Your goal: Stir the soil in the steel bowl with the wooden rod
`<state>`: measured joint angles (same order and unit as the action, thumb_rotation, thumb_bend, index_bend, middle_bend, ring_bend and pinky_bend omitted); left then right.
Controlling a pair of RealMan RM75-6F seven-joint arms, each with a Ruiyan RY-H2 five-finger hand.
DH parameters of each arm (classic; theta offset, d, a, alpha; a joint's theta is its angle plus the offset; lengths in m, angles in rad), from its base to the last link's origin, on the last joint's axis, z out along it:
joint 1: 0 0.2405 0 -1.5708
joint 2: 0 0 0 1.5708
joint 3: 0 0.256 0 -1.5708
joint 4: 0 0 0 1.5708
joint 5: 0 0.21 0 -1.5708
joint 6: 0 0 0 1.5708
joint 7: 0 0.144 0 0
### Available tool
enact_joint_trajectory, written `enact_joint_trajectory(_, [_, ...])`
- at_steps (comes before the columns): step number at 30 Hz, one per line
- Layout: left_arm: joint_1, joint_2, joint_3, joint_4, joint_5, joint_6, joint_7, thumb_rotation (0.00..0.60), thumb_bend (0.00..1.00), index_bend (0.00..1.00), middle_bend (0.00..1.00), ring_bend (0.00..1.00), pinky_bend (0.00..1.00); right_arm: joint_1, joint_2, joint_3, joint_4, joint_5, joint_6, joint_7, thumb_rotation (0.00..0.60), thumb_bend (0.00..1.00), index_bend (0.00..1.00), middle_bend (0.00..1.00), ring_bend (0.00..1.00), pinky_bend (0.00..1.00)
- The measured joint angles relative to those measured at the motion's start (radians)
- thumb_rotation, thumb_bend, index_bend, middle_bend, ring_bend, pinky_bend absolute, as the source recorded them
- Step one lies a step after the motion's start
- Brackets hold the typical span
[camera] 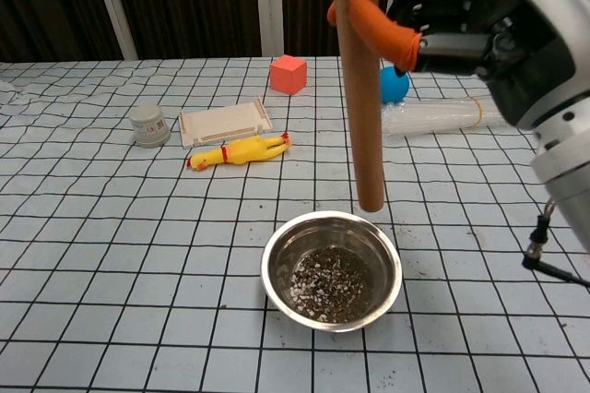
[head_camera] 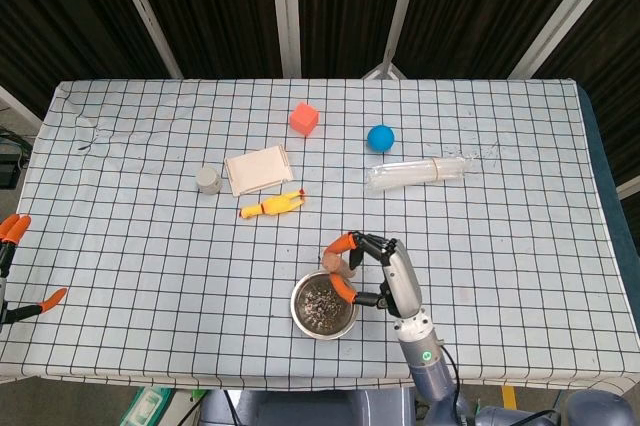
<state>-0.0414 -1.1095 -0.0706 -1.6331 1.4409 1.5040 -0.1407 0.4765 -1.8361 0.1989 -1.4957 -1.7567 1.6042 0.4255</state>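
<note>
open cloth rings the steel bowl [camera: 332, 278], seemingly unobstructed.

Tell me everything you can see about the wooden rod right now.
The plain brown wooden rod is a smooth, round, straight dowel with a flat lower end. It hangs nearly upright, its tip lifted clear of the soil, above the far rim of the round steel bowl. The right robot hand grips its upper part with orange-tipped fingers. Its top runs out of the chest view.

My right hand [camera: 479, 19] is hard black and grey plastic with soft orange rubbery tips. The rod [camera: 358, 79] is smooth brown wood. The bowl [camera: 332, 270] near the table's front edge is shiny metal, and the soil [camera: 330, 287] looks rough and crumbly.
</note>
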Motion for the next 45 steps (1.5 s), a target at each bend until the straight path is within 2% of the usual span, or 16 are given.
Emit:
enact_joint_trajectory(8, [0.002, -0.001, -0.003, 0.003, -0.001, 0.006, -0.005, 0.6, 0.06, 0.0, 0.0, 0.0, 0.0, -0.009, 0.195, 0.059, -0.015, 0.049, -0.027, -0.055, 0.6, 0.47, 0.82, 0.62, 0.68, 0.67])
enact_joint_trajectory(16, [0.001, -0.006, -0.003, 0.001, 0.0, 0.007, 0.009, 0.6, 0.06, 0.0, 0.0, 0.0, 0.0, -0.052, 0.317, 0.06, 0.137, 0.133, -0.064, -0.055, 0.6, 0.47, 0.82, 0.62, 0.68, 0.67])
enact_joint_trajectory(18, [0.001, -0.007, -0.004, 0.0, -0.002, 0.007, 0.011, 0.6, 0.06, 0.0, 0.0, 0.0, 0.0, -0.062, 0.333, 0.052, 0.183, 0.15, -0.082, -0.072, 0.6, 0.47, 0.8, 0.61, 0.66, 0.63])
enact_joint_trajectory(21, [0.001, -0.008, -0.004, -0.002, -0.005, 0.006, 0.016, 0.6, 0.06, 0.0, 0.0, 0.0, 0.0, -0.07, 0.35, 0.033, 0.214, 0.169, -0.119, -0.135, 0.6, 0.47, 0.65, 0.53, 0.5, 0.45])
enact_joint_trajectory(22, [0.001, -0.008, -0.004, -0.002, -0.005, 0.006, 0.017, 0.6, 0.06, 0.0, 0.0, 0.0, 0.0, -0.071, 0.355, 0.026, 0.218, 0.176, -0.135, -0.163, 0.6, 0.47, 0.58, 0.47, 0.43, 0.38])
enact_joint_trajectory(26, [0.002, -0.009, -0.003, -0.004, -0.003, 0.009, 0.025, 0.6, 0.06, 0.0, 0.0, 0.0, 0.0, -0.073, 0.383, -0.017, 0.2, 0.21, -0.243, -0.342, 0.6, 0.47, 0.32, 0.29, 0.23, 0.13])
enact_joint_trajectory(29, [0.004, -0.009, -0.002, -0.004, -0.003, 0.012, 0.027, 0.6, 0.06, 0.0, 0.0, 0.0, 0.0, -0.07, 0.399, -0.052, 0.15, 0.234, -0.323, -0.496, 0.6, 0.47, 0.14, 0.19, 0.13, 0.02])
enact_joint_trajectory(32, [0.005, -0.009, -0.002, -0.003, -0.005, 0.011, 0.027, 0.6, 0.06, 0.0, 0.0, 0.0, 0.0, -0.065, 0.407, -0.085, 0.072, 0.26, -0.391, -0.638, 0.6, 0.47, 0.07, 0.17, 0.1, 0.0])
enact_joint_trajectory(36, [0.006, -0.008, -0.002, -0.003, -0.006, 0.011, 0.025, 0.6, 0.06, 0.0, 0.0, 0.0, 0.0, -0.058, 0.406, -0.112, -0.04, 0.284, -0.436, -0.765, 0.6, 0.47, 0.06, 0.17, 0.1, 0.0])
enact_joint_trajectory(40, [0.007, -0.006, -0.002, -0.001, -0.005, 0.012, 0.019, 0.6, 0.06, 0.0, 0.0, 0.0, 0.0, -0.059, 0.411, -0.124, -0.125, 0.286, -0.431, -0.816, 0.6, 0.47, 0.06, 0.15, 0.08, 0.0])
enact_joint_trajectory(45, [0.008, -0.005, 0.0, 0.005, 0.002, 0.016, 0.015, 0.6, 0.06, 0.0, 0.0, 0.0, 0.0, -0.085, 0.479, -0.139, -0.193, 0.258, -0.376, -0.81, 0.6, 0.47, 0.0, 0.07, 0.01, 0.0])
